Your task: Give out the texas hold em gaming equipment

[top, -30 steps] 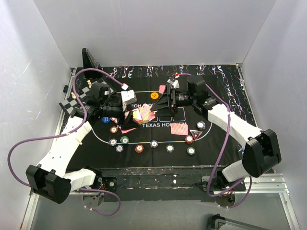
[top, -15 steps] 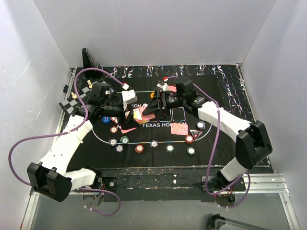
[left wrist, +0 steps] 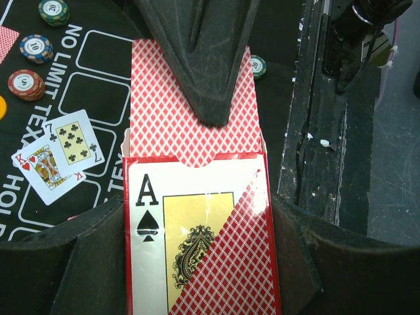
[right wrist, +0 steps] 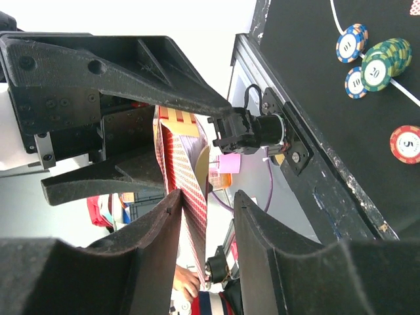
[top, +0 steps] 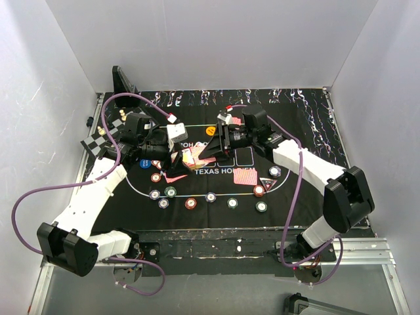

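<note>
The right gripper (top: 211, 149) has moved in over the black mat (top: 197, 218) to the card box (left wrist: 197, 256) clamped in the left gripper (top: 175, 161). Its jaws stand apart around the protruding cards (left wrist: 167, 118), so drawing one to deal looks next. Chips (top: 210, 197) follow the mat's near line.
</note>
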